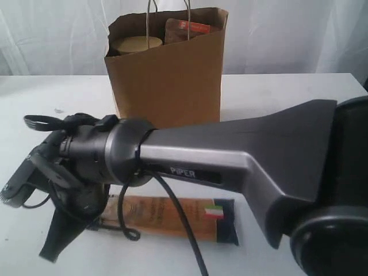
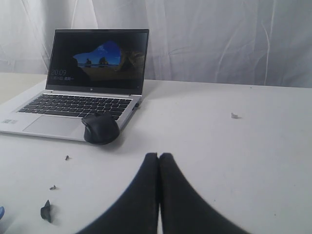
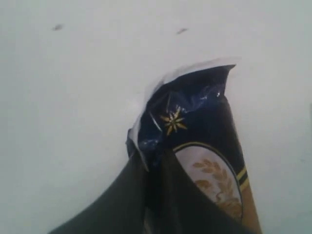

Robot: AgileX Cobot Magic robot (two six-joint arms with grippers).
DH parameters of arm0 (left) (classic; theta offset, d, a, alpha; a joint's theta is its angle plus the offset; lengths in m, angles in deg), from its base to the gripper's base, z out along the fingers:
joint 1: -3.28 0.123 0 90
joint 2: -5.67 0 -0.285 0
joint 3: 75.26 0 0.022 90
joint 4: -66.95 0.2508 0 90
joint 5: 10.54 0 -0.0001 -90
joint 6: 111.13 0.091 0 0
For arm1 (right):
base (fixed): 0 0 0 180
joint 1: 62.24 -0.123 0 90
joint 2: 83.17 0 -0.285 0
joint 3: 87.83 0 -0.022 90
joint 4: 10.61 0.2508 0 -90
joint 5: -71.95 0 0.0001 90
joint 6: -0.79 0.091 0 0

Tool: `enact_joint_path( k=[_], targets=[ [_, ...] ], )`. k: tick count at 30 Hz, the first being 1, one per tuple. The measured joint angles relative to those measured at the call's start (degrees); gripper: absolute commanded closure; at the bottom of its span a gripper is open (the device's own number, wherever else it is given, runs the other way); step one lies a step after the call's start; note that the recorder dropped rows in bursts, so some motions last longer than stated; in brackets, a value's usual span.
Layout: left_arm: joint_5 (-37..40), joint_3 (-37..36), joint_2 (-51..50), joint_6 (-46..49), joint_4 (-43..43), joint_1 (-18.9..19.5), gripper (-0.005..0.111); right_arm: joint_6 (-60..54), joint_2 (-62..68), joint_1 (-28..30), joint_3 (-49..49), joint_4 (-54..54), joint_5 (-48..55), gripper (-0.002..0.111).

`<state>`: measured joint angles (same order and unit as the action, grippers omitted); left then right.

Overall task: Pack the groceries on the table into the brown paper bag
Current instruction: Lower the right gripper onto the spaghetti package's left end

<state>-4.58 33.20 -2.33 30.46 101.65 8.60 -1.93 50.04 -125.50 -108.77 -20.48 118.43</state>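
Tabletop (image 1: 287, 92) is largely hidden in the exterior view by the grey right arm (image 1: 230, 149) stretched across the foreground. Behind it the brown paper bag (image 1: 167, 80) is seen upright with a jar lid (image 1: 138, 43) and an orange-labelled pouch (image 1: 187, 29) inside, while a laptop (image 2: 92, 73) and a mouse (image 2: 101, 129) are seen beyond the left gripper (image 2: 159, 157), pressed together on nothing. The spaghetti packet (image 1: 152, 214) is laid flat in front of the bag, under the arm, and its crumpled dark blue end is pinched by the right gripper (image 3: 152, 161); an orange-brown middle, a gold star, a wheat emblem and a small tricolour flag are shown.
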Motion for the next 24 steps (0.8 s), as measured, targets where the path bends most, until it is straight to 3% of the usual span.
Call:
enact_joint_path(
  k=[3,5,7,11,13,24],
  targets=[
    [0.0,0.0,0.0,0.0,0.0,0.0,0.107,-2.9,-0.4,-2.2,0.0,3.6,2.4,0.107],
    [0.0,0.0,0.0,0.0,0.0,0.0,0.107,-5.4,-0.4,-3.4,0.0,4.9,2.6,0.099],
    [0.0,0.0,0.0,0.0,0.0,0.0,0.107,-7.2,-0.4,-3.8,0.0,5.7,3.1,0.083],
    [0.0,0.0,0.0,0.0,0.0,0.0,0.107,-8.4,-0.4,-3.8,0.0,5.9,5.0,0.039],
    [0.0,0.0,0.0,0.0,0.0,0.0,0.107,-8.5,-0.4,-3.8,0.0,5.9,6.8,0.028],
    [0.0,0.0,0.0,0.0,0.0,0.0,0.107,-8.4,-3.0,-5.0,0.0,6.4,22.6,0.026]
  ],
)
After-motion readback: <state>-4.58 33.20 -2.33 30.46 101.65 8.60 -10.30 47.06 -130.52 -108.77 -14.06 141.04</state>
